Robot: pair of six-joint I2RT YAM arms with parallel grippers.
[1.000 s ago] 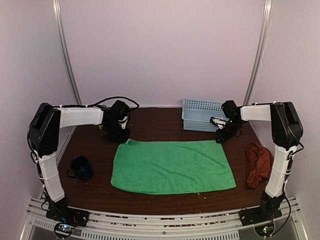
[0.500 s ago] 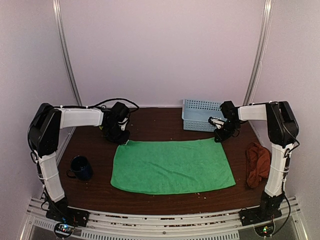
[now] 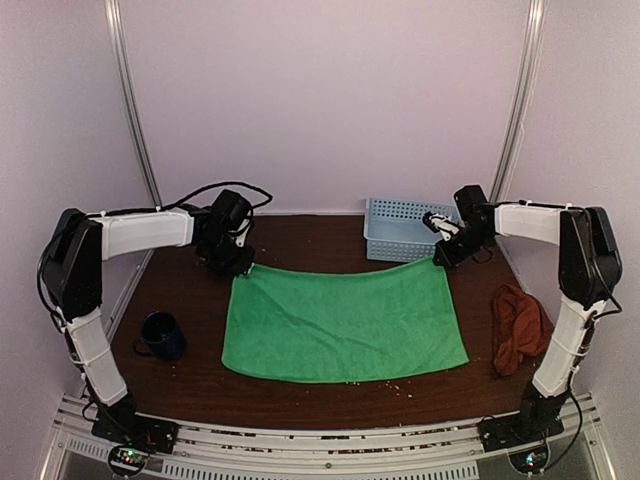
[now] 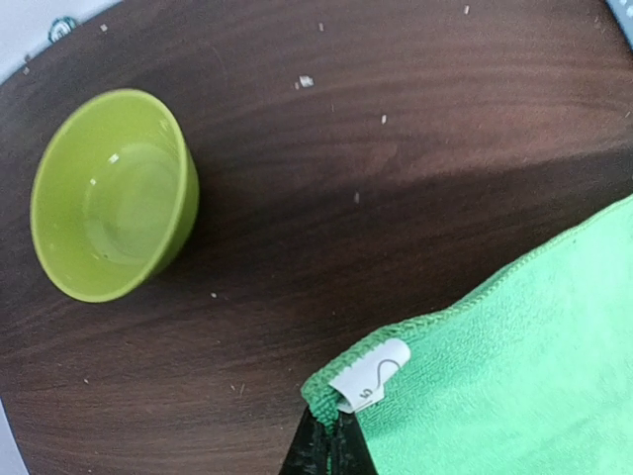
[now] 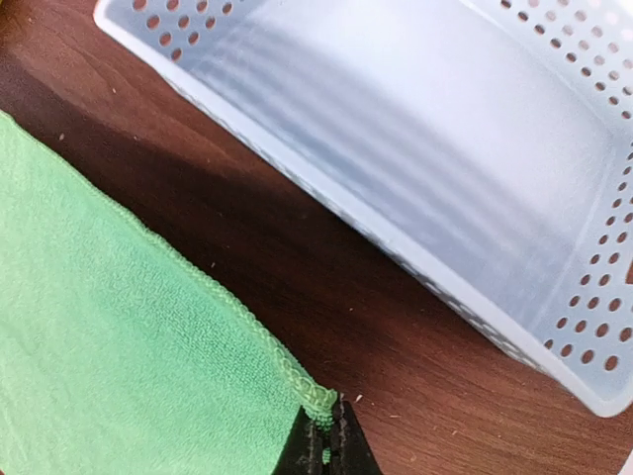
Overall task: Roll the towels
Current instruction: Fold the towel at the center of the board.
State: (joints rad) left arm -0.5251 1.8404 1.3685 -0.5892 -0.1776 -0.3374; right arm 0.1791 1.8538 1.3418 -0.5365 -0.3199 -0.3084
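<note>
- My left pincer (image 3: 243, 266) pinches the far left corner of the green towel (image 3: 343, 322).
- My right pincer (image 3: 440, 259) pinches its far right corner, just beside the light-blue basket (image 3: 395, 247).
- The towel's far edge is lifted; the rest lies spread on the dark table (image 3: 310, 245).
- A rust towel (image 3: 518, 328) lies crumpled by my right arm.
- A dark mug (image 3: 160, 335) stands near my left arm.

Pale-blue basket (image 3: 400, 245), green bowl (image 4: 111, 193), dark, perhaps blue, mug (image 3: 162, 335)

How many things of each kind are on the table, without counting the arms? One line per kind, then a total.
Towels: 2, green towel and red towel
Basket: 1
Mug: 1
Bowl: 1
Total: 5
</note>
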